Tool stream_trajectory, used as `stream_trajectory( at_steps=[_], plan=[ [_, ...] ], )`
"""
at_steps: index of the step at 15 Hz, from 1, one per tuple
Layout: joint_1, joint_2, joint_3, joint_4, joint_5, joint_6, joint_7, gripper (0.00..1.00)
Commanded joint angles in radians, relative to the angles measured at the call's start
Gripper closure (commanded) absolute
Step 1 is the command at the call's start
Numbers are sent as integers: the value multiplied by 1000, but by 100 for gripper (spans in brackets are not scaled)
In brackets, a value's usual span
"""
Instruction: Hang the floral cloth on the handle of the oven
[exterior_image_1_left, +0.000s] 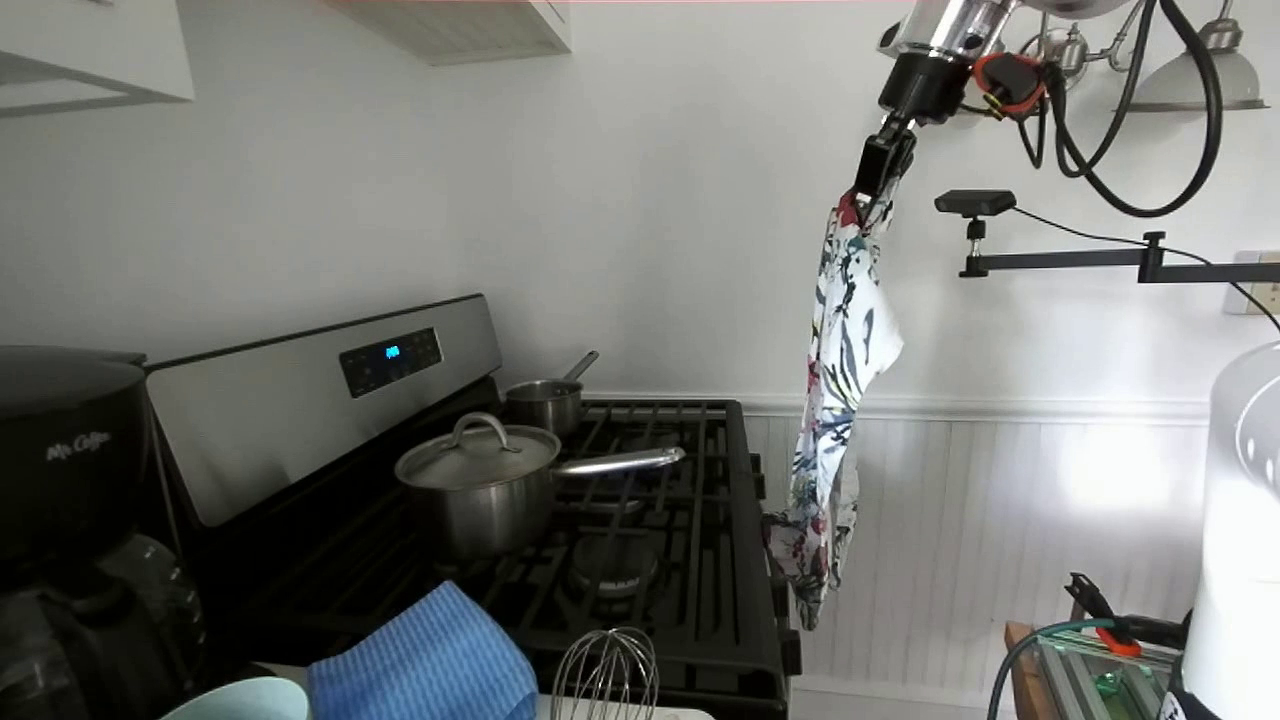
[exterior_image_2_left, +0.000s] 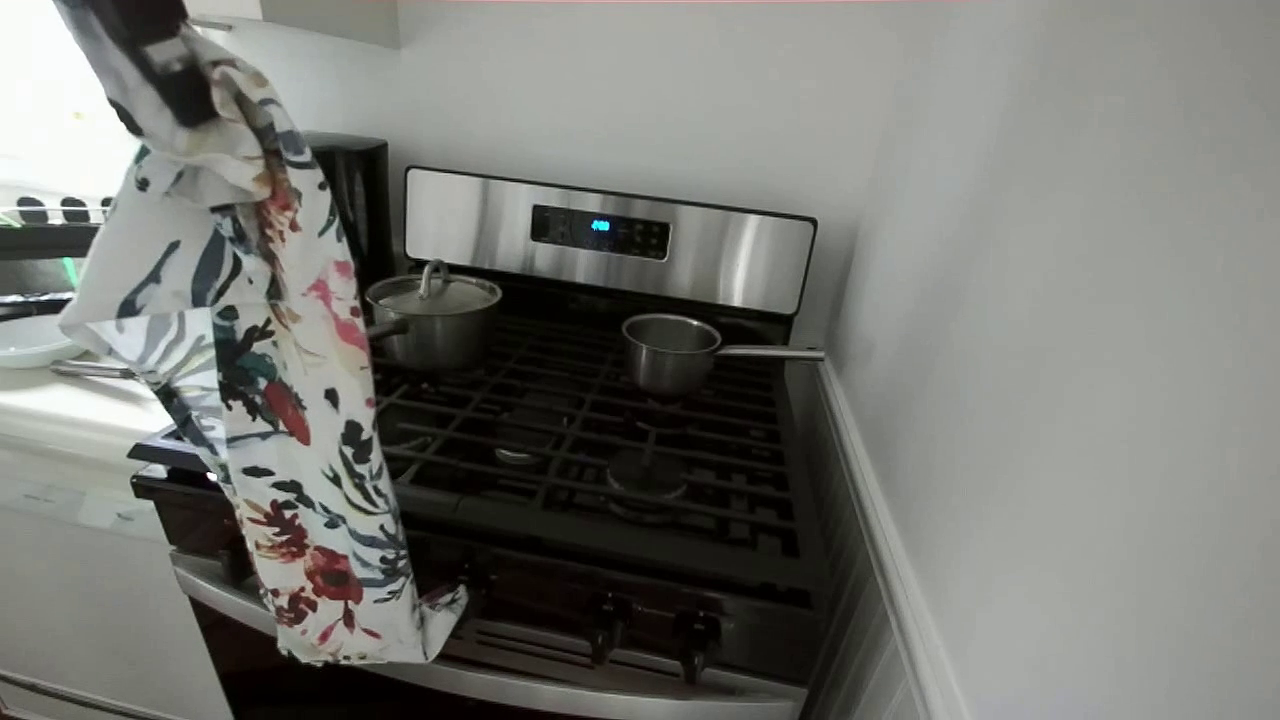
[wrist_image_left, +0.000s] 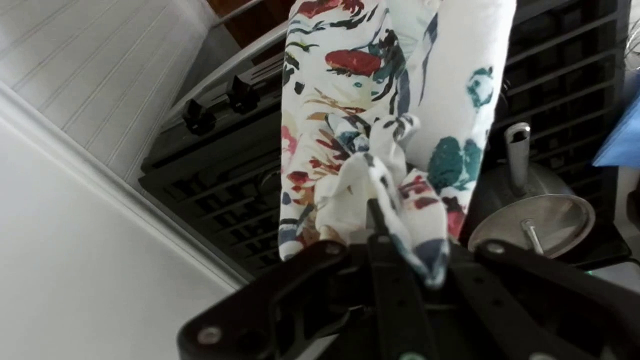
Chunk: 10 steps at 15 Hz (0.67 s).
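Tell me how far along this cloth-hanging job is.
Done: the floral cloth is picked up, its upper end clamped in the shut claw. In hand: it dangles at the front of the oven; whether it touches the handle isn't clear. Left: draping it over that handle and releasing it.

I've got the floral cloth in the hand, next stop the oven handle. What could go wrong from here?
Snagging: the floral cloth hangs long, so its lower end might catch on the knobs above the oven handle.
Sliding off: the hand pinches it in a bunched fold, so it may drape crumpled and slip.
Bumping: the pot handle points across the stovetop toward the front, so a low inward swing might brush it.
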Motion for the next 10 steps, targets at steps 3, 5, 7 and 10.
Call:
stream_trajectory(
  at_steps=[3, 5, 7, 10],
  plan=[
    [-35, 21, 15, 0, 27, 46, 77, 99],
    [-33, 15, 16, -5, 52, 49, 100, 99],
    [-44, 6, 29, -19, 49, 84, 128, 99],
    [-46, 32, 29, -50, 40, 148, 153, 99]
  ],
)
